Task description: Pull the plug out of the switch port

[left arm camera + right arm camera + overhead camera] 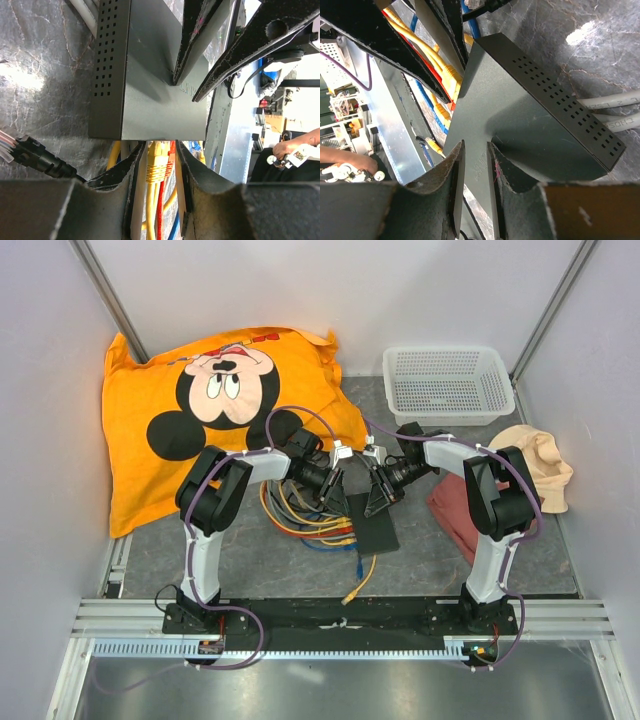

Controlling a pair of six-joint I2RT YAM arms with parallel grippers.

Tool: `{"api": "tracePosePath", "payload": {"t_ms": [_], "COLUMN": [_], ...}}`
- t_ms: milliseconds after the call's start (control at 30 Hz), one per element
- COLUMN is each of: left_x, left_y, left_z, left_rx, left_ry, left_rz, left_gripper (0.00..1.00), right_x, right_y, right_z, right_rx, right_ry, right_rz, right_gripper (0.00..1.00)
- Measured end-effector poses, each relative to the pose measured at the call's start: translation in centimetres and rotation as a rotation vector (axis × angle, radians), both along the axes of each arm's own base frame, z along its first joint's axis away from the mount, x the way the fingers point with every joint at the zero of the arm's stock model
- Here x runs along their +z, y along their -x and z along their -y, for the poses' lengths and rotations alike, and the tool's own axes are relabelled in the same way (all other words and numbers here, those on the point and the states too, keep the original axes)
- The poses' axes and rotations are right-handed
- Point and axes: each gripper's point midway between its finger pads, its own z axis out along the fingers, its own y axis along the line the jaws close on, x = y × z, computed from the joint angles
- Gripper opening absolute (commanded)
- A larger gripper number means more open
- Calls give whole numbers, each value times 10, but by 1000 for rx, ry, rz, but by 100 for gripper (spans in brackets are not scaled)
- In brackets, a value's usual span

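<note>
The switch (368,533) is a flat black box lying on the grey mat between the two arms. Several cables enter its left narrow edge. In the left wrist view a yellow plug (159,167) sits in a port of the switch (160,100), with a red plug (171,162) right beside it. My left gripper (159,146) is closed round both, its pads against them. My right gripper (476,146) rests its fingertips on the top face of the switch (530,115), jaws a little apart with nothing between them.
A tangle of yellow, blue and red cables (310,520) lies left of the switch. A loose yellow plug (350,595) lies near the front rail. An orange Mickey Mouse pillow (215,405) fills the back left. A white mesh basket (447,382) stands back right, above cloths (545,465).
</note>
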Motion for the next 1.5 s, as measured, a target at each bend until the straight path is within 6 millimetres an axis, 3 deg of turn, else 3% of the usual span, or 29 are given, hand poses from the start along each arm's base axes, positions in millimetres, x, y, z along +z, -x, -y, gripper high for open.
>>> {"api": "tracePosePath", "payload": {"t_ms": [467, 867, 1200, 1500], "left_x": [-7, -9, -10, -12], "left_y": [6, 9, 9, 7], "left_z": [0, 1, 1, 0], "left_rx": [-31, -41, -56, -56], "left_ry": [-28, -45, -14, -23], "left_rz": [5, -5, -62, -78], "left_gripper": [38, 27, 2, 2], "right_x": [0, 0, 0, -2], "right_y": [0, 1, 1, 0], "right_z": [-1, -1, -1, 0], "right_rx": [-2, -2, -3, -18], "right_ry": [-6, -7, -7, 14], "right_rz": [-10, -11, -15, -25], "right_gripper": [33, 33, 33, 32]}}
